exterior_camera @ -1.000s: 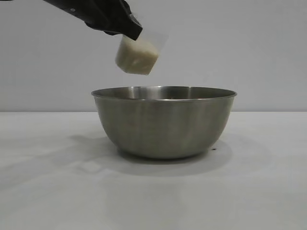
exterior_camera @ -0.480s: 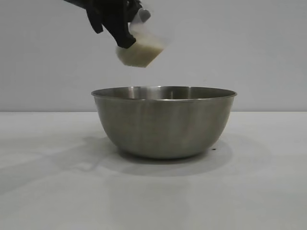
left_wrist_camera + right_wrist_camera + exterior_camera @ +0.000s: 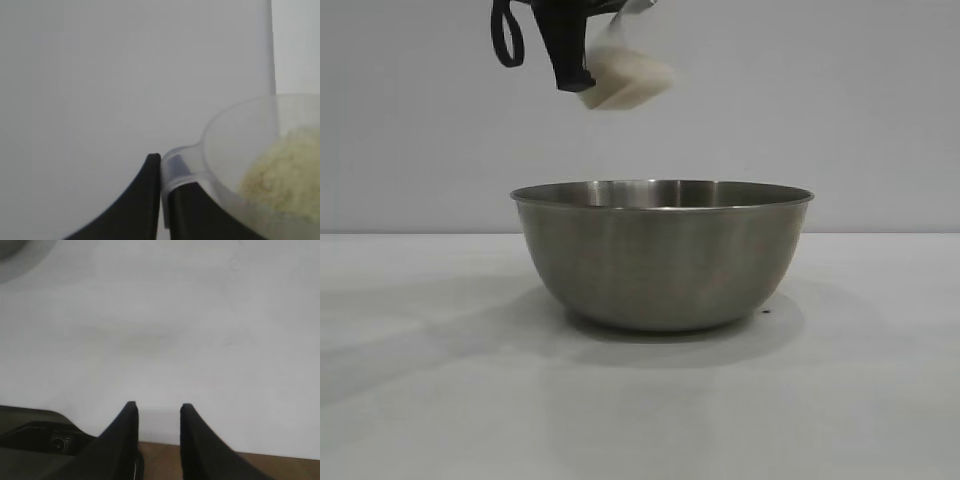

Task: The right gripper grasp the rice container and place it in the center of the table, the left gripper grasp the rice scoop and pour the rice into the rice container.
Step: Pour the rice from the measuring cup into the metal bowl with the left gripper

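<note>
The outside camera sits level with my flat white desk (image 3: 440, 400), facing away from me, close up, the big brushed steel bowl (image 3: 662, 255) filling its middle. My left wrist camera looks along my black left fingers (image 3: 145, 200), very near the clear plastic scoop (image 3: 240, 150) that the outside view also catches up top. My right wrist camera looks down past my black right fingers (image 3: 192, 440) onto the desk.

The rice container (image 3: 662, 255) is brushed stainless steel with a soft satin sheen, sitting on a matte white tabletop (image 3: 440, 400). The rice scoop (image 3: 240, 150) is clear smooth plastic, the rice (image 3: 282, 170) looks pale and grainy, and both pincers are matte black.
</note>
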